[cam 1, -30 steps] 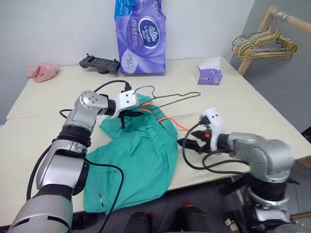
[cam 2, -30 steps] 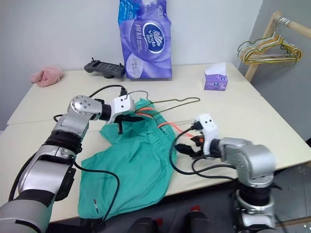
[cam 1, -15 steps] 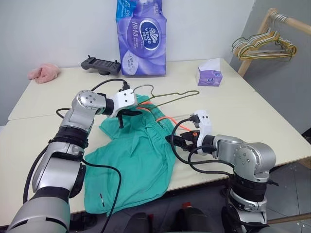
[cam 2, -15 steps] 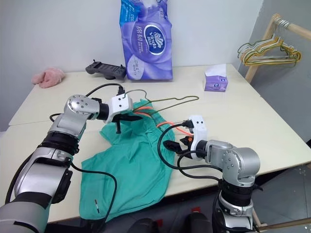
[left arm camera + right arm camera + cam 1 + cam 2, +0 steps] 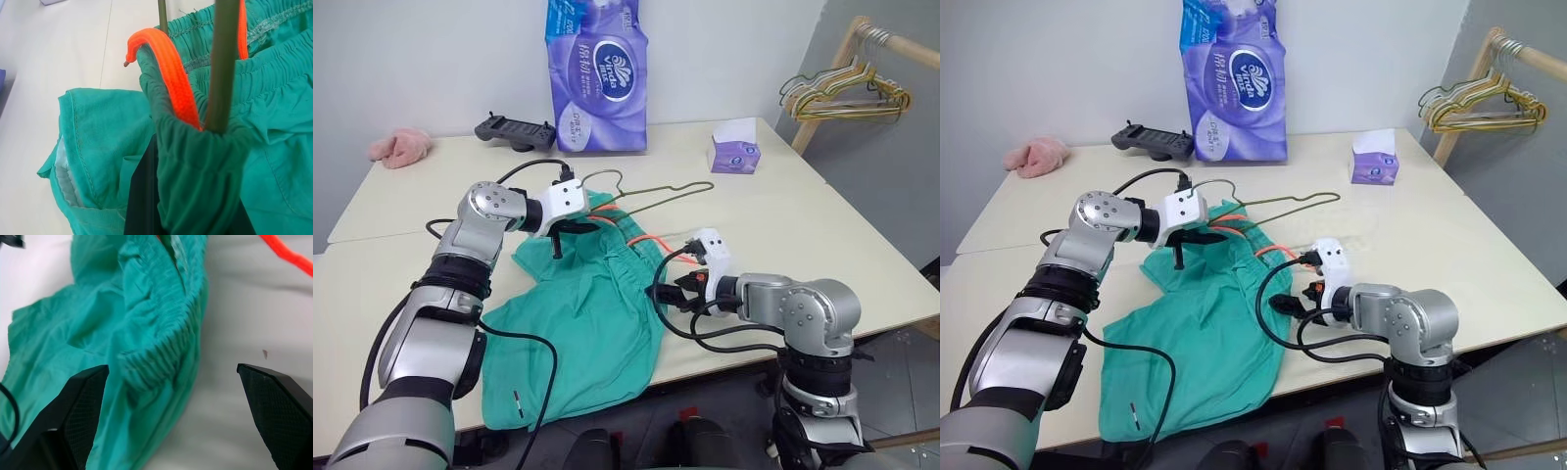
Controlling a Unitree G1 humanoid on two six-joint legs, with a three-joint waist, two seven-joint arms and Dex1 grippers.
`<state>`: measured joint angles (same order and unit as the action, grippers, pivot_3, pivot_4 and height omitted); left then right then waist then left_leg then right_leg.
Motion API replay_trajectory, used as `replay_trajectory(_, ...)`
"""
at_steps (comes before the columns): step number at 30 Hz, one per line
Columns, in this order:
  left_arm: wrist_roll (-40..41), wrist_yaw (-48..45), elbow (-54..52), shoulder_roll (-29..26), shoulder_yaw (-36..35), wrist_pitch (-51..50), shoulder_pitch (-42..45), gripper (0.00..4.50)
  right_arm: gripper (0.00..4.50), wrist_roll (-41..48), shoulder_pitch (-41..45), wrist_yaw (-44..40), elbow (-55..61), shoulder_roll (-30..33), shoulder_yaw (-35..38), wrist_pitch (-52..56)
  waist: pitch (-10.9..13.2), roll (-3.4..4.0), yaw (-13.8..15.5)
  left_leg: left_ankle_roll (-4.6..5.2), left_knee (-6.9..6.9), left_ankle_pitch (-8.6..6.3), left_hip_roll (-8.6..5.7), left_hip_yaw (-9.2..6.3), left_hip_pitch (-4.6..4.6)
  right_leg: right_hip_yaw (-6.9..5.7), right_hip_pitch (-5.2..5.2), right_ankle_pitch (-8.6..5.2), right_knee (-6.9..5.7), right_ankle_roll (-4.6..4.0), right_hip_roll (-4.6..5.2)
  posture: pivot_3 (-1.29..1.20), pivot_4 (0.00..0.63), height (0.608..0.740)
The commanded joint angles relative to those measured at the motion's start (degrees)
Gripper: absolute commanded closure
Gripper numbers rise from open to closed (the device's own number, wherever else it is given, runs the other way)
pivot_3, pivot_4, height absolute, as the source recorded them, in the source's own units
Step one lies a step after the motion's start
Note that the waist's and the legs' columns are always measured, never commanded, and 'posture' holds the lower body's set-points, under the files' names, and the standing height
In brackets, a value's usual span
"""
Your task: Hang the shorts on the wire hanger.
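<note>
Head views: your left tool (image 5: 570,227) is clenched on the shorts (image 5: 582,333) waistband and wire hanger (image 5: 658,196), on the bench (image 5: 822,225). Left wrist: drawstring (image 5: 171,73) crosses the bunched waistband. Right wrist: right tool (image 5: 176,396) spread wide, straddling the waistband edge.

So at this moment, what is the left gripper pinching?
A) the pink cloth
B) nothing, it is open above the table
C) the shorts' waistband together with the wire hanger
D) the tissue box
C: the left gripper is shut on the gathered waistband of the shorts, with the wire hanger running through the bunched fabric.
</note>
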<state>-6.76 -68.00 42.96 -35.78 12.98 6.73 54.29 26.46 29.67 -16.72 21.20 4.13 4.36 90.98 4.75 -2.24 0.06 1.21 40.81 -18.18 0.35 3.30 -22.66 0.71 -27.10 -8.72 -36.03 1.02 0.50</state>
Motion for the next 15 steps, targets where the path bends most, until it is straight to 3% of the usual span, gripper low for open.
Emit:
replay_trajectory(1,1.1,0.8,-1.9,-0.6,-1.8,0.1,1.1,4.50,0.19,0.0,0.2,0.3,0.3,0.6,0.5,-1.6,0.0,0.00,0.0,0.00,0.00,0.00,0.00,0.00,0.00,0.00,0.00,0.00,0.00,0.00,0.00,0.07,0.062,0.740)
replay_trajectory(4,1.1,1.0,-1.7,-0.6,-1.9,-0.1,1.4,4.50,0.99,0.1,0.3,0.3,0.2,0.8,0.8,-2.0,0.0,0.00,0.0,0.01,0.00,-0.01,0.01,-0.01,0.00,-0.01,0.00,0.00,0.00,0.00,-0.01,0.07,0.062,0.740)
replay_trajectory(13,1.3,0.6,-2.2,-0.7,-1.9,-0.2,1.2,4.50,4.22,1.3,0.8,-1.3,1.2,3.6,0.0,-2.4,0.0,0.01,0.0,0.02,0.00,-0.01,0.01,-0.01,0.00,0.00,0.00,0.00,0.01,0.00,-0.01,0.07,0.063,0.740)
replay_trajectory(15,2.3,-0.1,-2.7,-0.6,-2.5,-0.4,1.2,4.50,4.48,1.7,0.8,-3.9,2.0,8.6,-1.8,-4.3,0.0,0.01,0.0,0.02,0.00,-0.01,0.01,-0.01,0.00,0.00,0.00,0.00,0.01,0.00,0.00,0.06,0.065,0.740)
